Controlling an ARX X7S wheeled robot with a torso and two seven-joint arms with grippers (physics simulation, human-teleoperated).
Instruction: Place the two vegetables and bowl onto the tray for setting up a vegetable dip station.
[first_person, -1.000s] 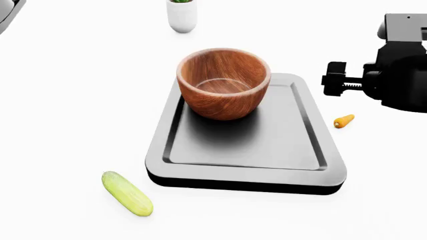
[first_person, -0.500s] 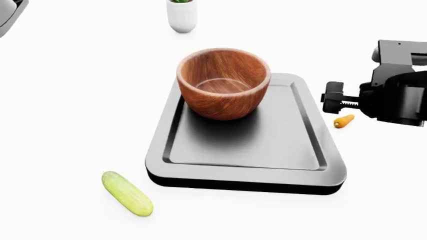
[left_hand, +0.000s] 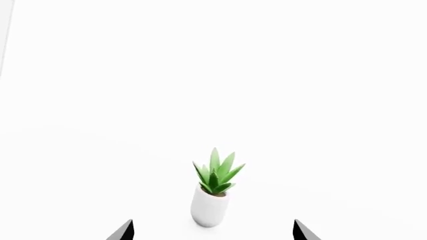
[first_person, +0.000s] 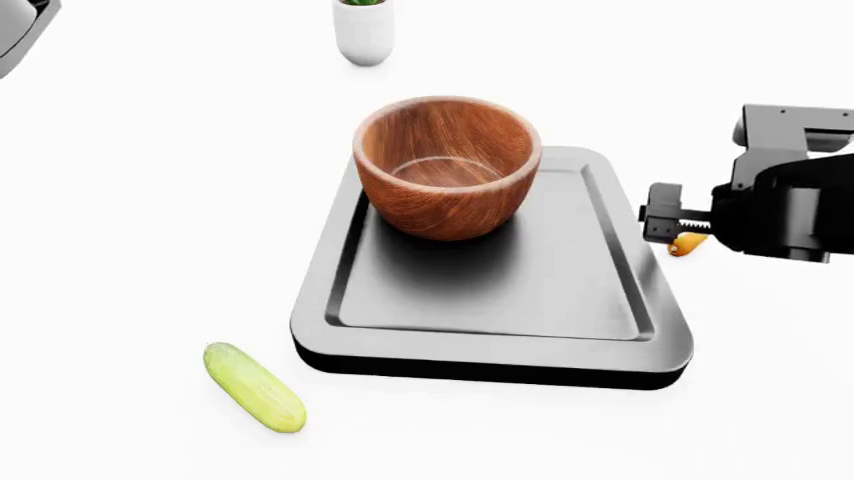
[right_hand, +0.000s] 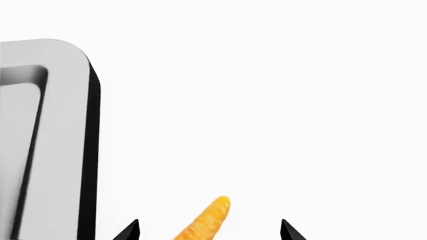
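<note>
The bowl (first_person: 447, 165) is seen standing upright on the far part of the tray (first_person: 534, 335). The cucumber (first_person: 254, 386) is found on the white table (first_person: 134, 200) just off the tray's near left corner. The carrot (right_hand: 203, 222) is seen between the spread fingertips of the right gripper (right_hand: 209, 231), untouched, beside the tray's right edge. The left gripper (left_hand: 213, 231) is also held spread, facing a potted plant (left_hand: 213, 192).
</note>
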